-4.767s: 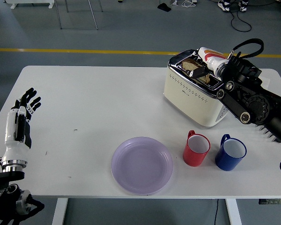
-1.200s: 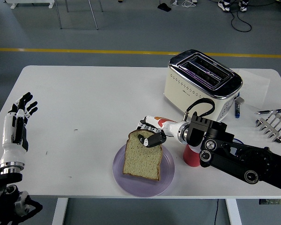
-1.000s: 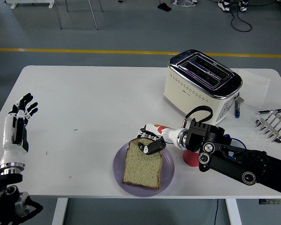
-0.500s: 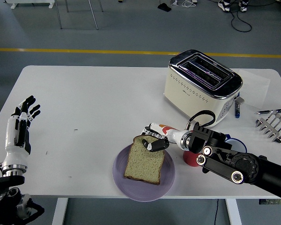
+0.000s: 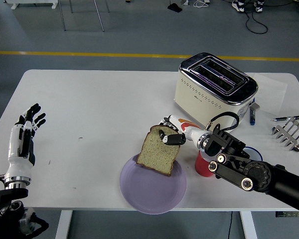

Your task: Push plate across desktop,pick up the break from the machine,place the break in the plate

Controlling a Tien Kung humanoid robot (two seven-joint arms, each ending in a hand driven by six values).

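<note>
1. Over the near middle of the surface (image 5: 104,104), from the head view: right hand (image 5: 170,135) pinched on the top crust of the bread slice (image 5: 159,154), fingers curled round that upper edge.
2. Slice tilted, lower edge over or just touching the far rim of the purple plate (image 5: 153,185); cannot tell whether it actually bears on the plate. Most of the plate bare beneath it.
3. Step in hand, by judgement: lifting the bread off the plate. Toaster (image 5: 215,92) standing at the far right with both slots seemingly empty, so pick-up looks done; plate sits at the near edge, so the push looks done as well.
4. Next move probably calls for lifting the slice clear of the plate without loosening the fingers.
5. Risk, by judgement: slice tipping off the far rim if let go while so steeply tilted.
6. Red cup (image 5: 203,163) just beside the plate on its right, partly hidden behind the right forearm.
7. Left hand (image 5: 26,130) raised at the left edge, fingers spread, holding nothing.
8. Far right of the surface: a small metal rack (image 5: 289,134) and a pen (image 5: 289,118).
9. Beyond the surface: grey floor with a yellow line (image 5: 79,54) running across, chair legs and cables at the top.
</note>
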